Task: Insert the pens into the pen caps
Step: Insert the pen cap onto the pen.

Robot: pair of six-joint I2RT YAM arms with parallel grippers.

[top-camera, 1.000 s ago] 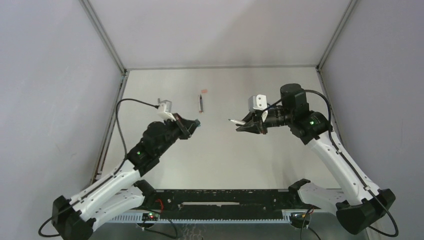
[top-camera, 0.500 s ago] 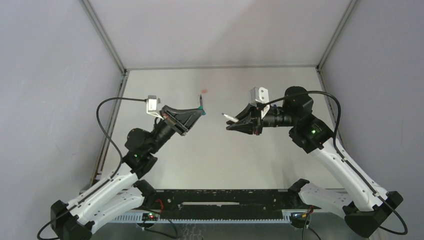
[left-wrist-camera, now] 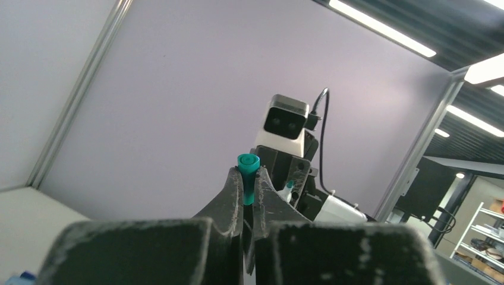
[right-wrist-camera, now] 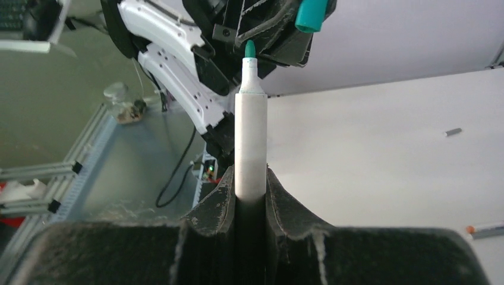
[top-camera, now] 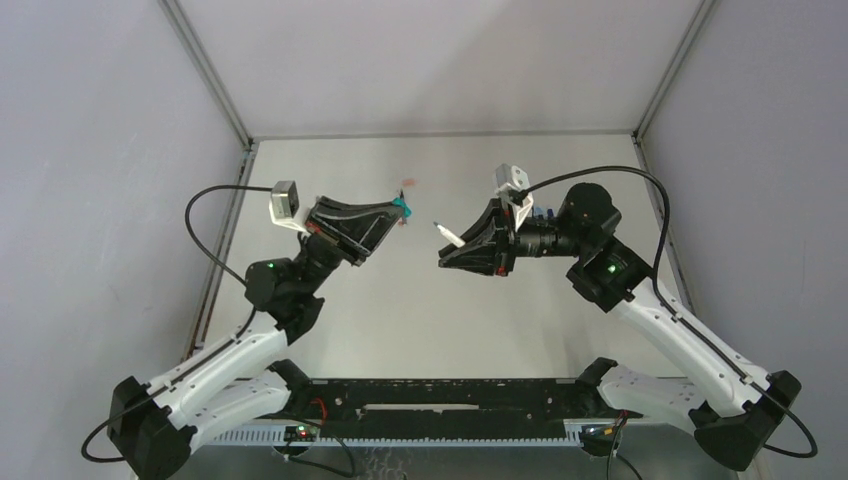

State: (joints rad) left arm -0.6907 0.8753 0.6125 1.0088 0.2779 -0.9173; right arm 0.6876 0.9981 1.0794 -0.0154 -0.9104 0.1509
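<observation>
right wrist view: right gripper (right-wrist-camera: 250, 181) pinches the lower barrel of a white pen (right-wrist-camera: 250, 130), jaws pressed onto it, teal nib pointing at the other arm. left gripper (left-wrist-camera: 248, 189) is squeezed onto a teal pen cap (left-wrist-camera: 248, 169), open mouth facing outward. from the top view both are held in the air over the table (top-camera: 420, 320), nib & cap near each other but apart, not yet mated. risk, imo: in the right wrist view the nib sits off to one side of the cap, so the axes don't look lined up. a straight push could land the nib on the cap rim or a finger, smear ink, or twist the cap out of its thin pinch. the pen is gripped low w/ a long free end, so it may also tilt or slide back in the jaws. hard to make out: pen's tail is buried between the jaws, and the cap is cut off by the frame edge in the right wrist view. a grey stub (right-wrist-camera: 453, 132) lies on the table. an orange-tipped pen (right-wrist-camera: 484, 228) is cropped at the edge. blue bits (top-camera: 545, 212) behind the right arm, can't tell what.
</observation>
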